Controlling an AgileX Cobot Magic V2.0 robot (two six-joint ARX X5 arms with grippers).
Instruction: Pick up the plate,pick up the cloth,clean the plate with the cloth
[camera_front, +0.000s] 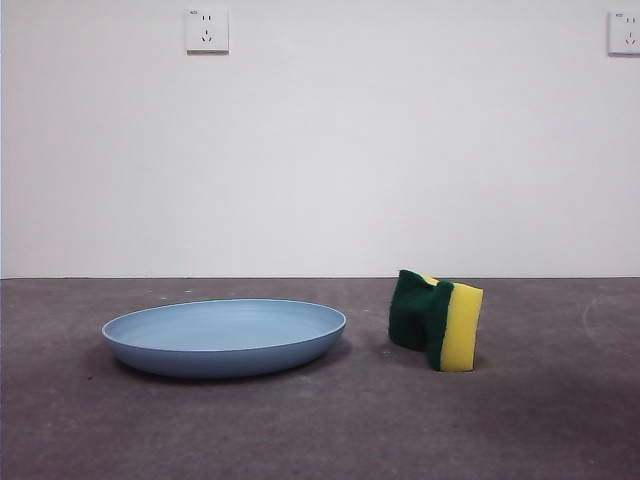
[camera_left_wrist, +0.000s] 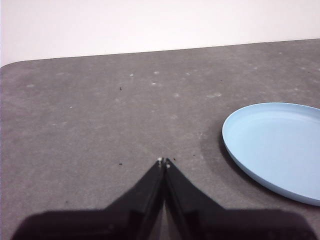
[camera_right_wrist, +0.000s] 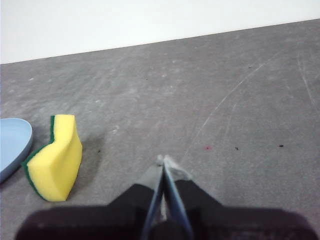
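Observation:
The light blue plate (camera_front: 224, 335) lies flat on the grey table, left of centre in the front view; its rim also shows in the left wrist view (camera_left_wrist: 274, 147) and a sliver in the right wrist view (camera_right_wrist: 12, 145). The cloth (camera_front: 437, 320) is a yellow sponge with a dark green layer, standing on its edge to the plate's right, also seen in the right wrist view (camera_right_wrist: 54, 157). My left gripper (camera_left_wrist: 164, 161) is shut and empty, above bare table beside the plate. My right gripper (camera_right_wrist: 163, 160) is shut and empty, off to the side of the cloth.
A white wall with two power sockets (camera_front: 206, 30) (camera_front: 624, 32) rises behind the table's far edge. Grey table surface (camera_front: 320, 430) stretches in front of the plate and the cloth. Neither arm shows in the front view.

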